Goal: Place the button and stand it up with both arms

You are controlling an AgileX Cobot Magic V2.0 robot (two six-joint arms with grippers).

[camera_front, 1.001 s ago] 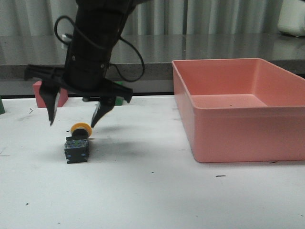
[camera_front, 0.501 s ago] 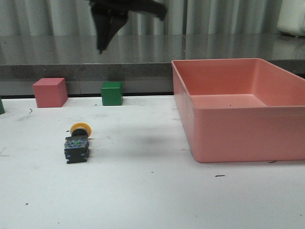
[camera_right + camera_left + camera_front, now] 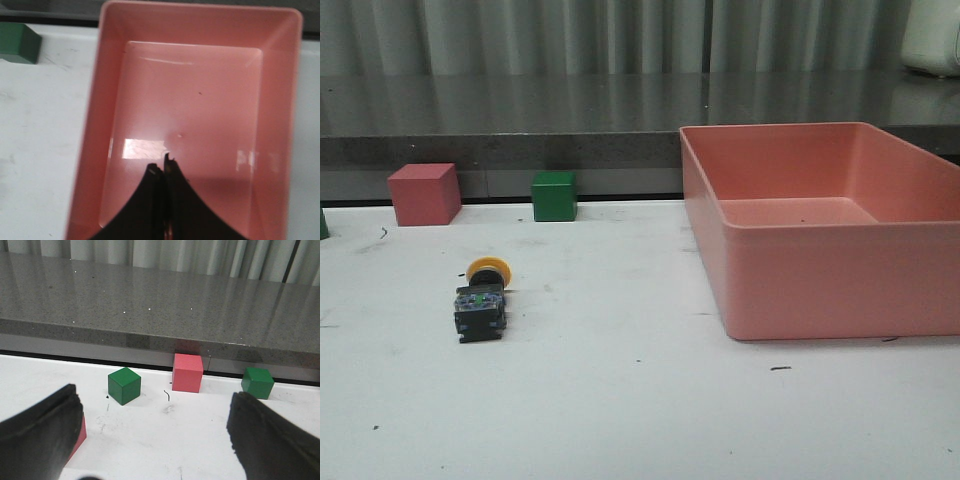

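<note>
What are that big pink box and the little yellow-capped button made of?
The big pink rectangular bin looks like moulded plastic: smooth, slightly glossy walls with a light reflection on its floor. The yellow-capped push-button also seems plastic, with a matte yellow cap and a blocky black base; any metal parts are too small to tell.

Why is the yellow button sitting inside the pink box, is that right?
Not right. The button lies on the white table, well to the left of the pink box. The front view shows it, and the right wrist view shows nothing in the box.
</note>
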